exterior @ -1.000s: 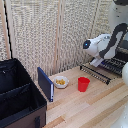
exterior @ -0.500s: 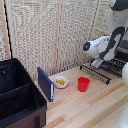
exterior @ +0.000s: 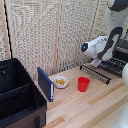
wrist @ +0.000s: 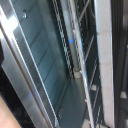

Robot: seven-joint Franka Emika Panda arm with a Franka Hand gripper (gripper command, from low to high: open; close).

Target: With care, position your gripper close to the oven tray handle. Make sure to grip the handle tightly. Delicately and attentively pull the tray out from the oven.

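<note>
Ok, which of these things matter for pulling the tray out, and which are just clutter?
Job:
gripper
tray handle
tray
oven

Clutter:
red cup
white bowl
blue board
black crate

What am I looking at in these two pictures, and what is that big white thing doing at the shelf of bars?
The bulky white rounded robot arm is a machine with a small gripper at its end. One picture comes from a camera across the room, the other from a camera on the arm's wrist, looking closely at the dark metal wire tray and the glass below it. On the pale wooden table stand a red plastic cup, a small white bowl of yellow bits, an upright blue panel and a big black fabric crate. The arm reaches down to the tray. Its fingers are hidden, but they are open and grip nothing.
</note>
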